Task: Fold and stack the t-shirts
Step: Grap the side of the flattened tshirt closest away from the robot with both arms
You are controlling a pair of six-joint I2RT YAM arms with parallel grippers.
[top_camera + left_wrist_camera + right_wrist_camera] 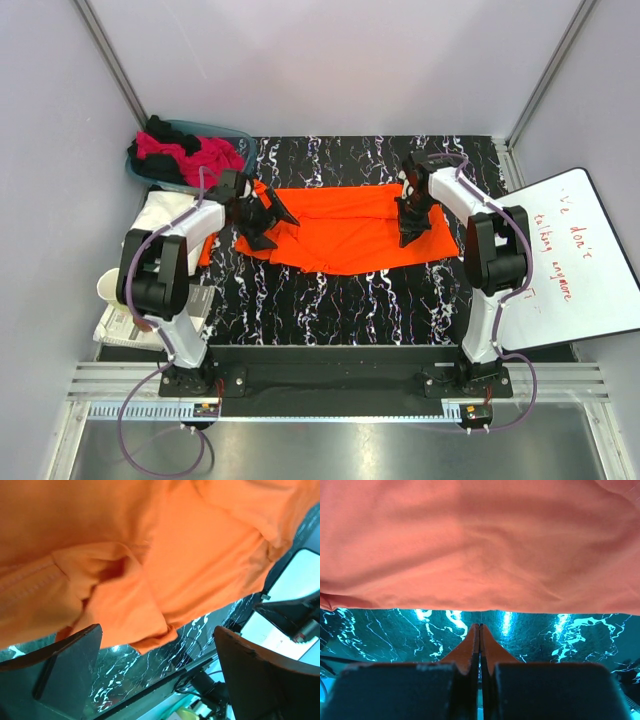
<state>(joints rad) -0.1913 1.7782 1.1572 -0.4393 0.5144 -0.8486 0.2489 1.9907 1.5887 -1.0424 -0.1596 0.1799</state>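
Orange shirt (pixel 345 232) lies spread across the middle of the top view, flat on the black marbled table (pixel 330 305), a long band running left to right with its lower edge sagging toward frame centre. Left gripper (pixel 268 222) sits at the shirt's left end, and the left wrist view says it all: jaws wide, 2 dark fingers (pixel 65 667) far apart at the bottom of that frame, nothing between them. Orange cloth fills the top of that view, rumpled, with a folded flap hanging down to the gap and marbled table showing below it.

Over on the right side, the right gripper (pixel 480 630) is pinched tight, both fingers pressed flat together with no gap. Its tips point at the shirt's hem and sit inside it, above the cloth; I see no cloth caught between them. From the top view that gripper hangs over the right part of the shirt, the arm bent above it.

Upper left of the top view: a teal basket (pixel 236 133) with a magenta shirt (pixel 205 155) and a black shirt (pixel 160 128) heaped in it. Just below it, at the table's left edge and partly under the left arm, lies a white shirt (pixel 160 212). At the right edge, a white board (pixel 585 290) with red writing lies tilted beside the table.
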